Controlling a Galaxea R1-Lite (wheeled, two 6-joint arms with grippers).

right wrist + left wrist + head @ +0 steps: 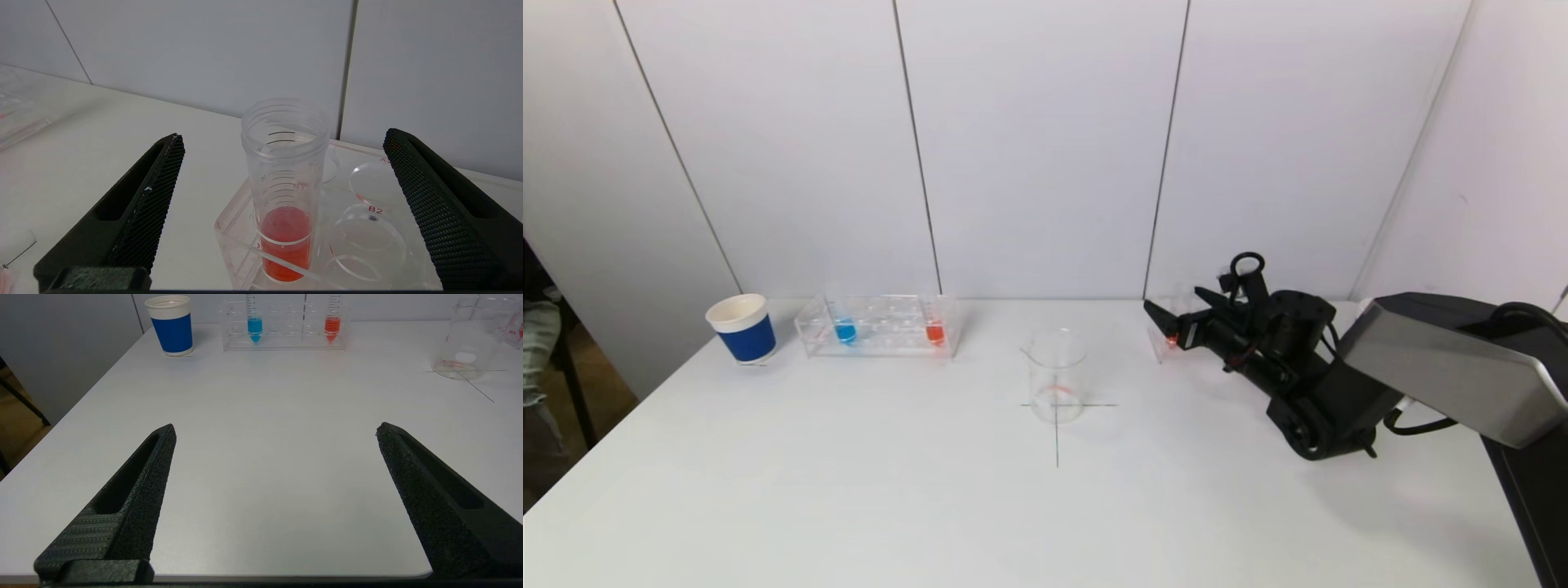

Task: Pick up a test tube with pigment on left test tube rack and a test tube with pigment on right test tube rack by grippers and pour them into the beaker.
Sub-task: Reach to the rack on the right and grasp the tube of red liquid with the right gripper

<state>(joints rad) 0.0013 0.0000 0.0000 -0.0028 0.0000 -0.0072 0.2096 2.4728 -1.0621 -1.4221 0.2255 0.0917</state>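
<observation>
We are seeing bare white tabletop (890,490) lying open between the clear glass beaker (1056,376) and the clear plastic left rack (878,327). The blue paper cup (742,328) is standing just beside that rack's outer end. Our right gripper (282,139), jaws spread wide, is flanking the red-filled clear tube (284,192) without touching; the right rack's (367,228) neighbouring holes are sitting empty.

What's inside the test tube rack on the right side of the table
One uncapped test tube with red liquid stands in a corner hole of the right rack; nearby holes look empty. The open right gripper hides the rack's far end.
</observation>
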